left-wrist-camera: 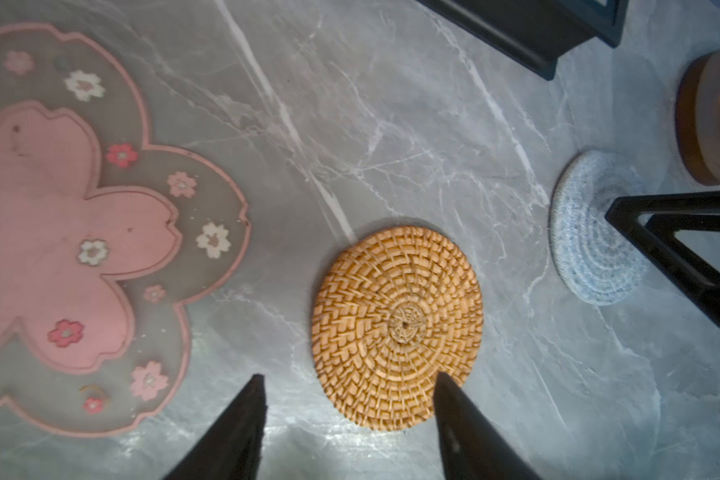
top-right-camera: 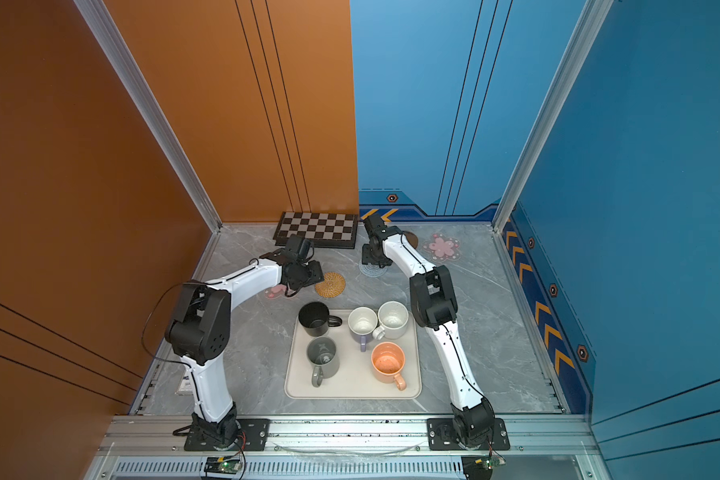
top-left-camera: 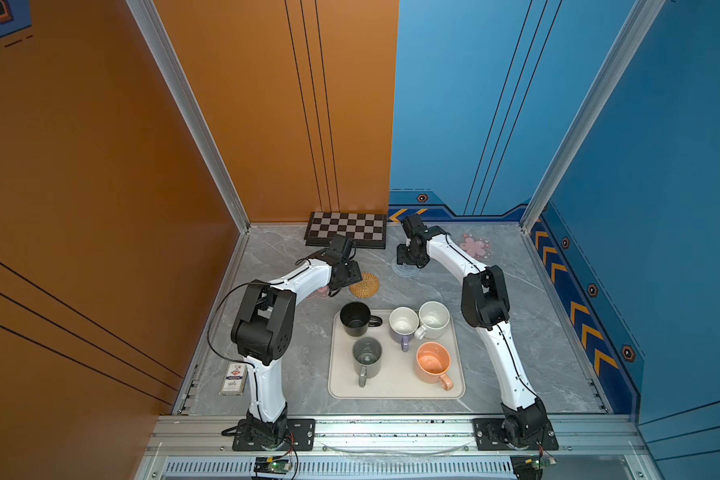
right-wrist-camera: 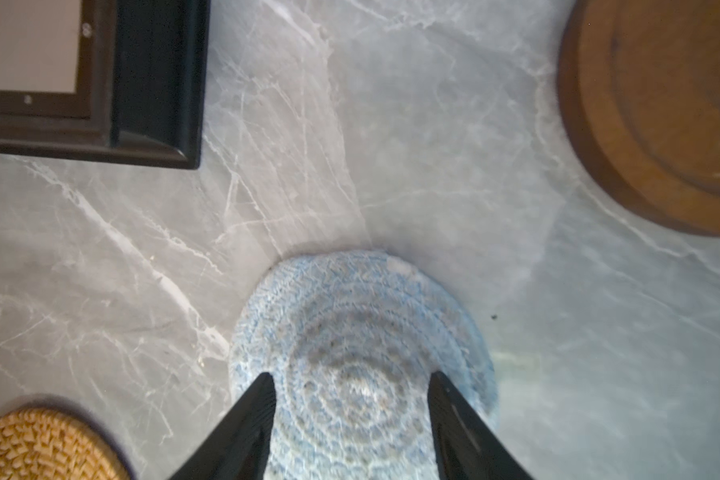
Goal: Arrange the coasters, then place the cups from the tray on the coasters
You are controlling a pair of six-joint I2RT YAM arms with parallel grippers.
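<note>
My left gripper (left-wrist-camera: 350,376) is open just above the table, one finger over the rim of the woven rattan coaster (left-wrist-camera: 398,328) (top-left-camera: 365,285). A pink flower coaster (left-wrist-camera: 59,232) lies beside it. My right gripper (right-wrist-camera: 351,374) hangs open over the light-blue crochet coaster (right-wrist-camera: 362,361) (top-left-camera: 405,267), with nothing held. The wooden disc coaster (right-wrist-camera: 661,112) (top-right-camera: 410,239) and a second flower coaster (top-left-camera: 474,246) lie at the back right. The cream tray (top-left-camera: 395,390) holds the black (top-left-camera: 355,318), grey (top-left-camera: 366,356), lavender (top-left-camera: 403,325), speckled cream (top-left-camera: 433,319) and peach (top-left-camera: 432,361) cups.
A black-and-grey chequered board (top-left-camera: 346,230) lies against the back wall, just behind my left gripper. A small card box (top-left-camera: 233,377) sits at the table's left edge beside the left arm's base. Orange and blue walls close in the table on three sides.
</note>
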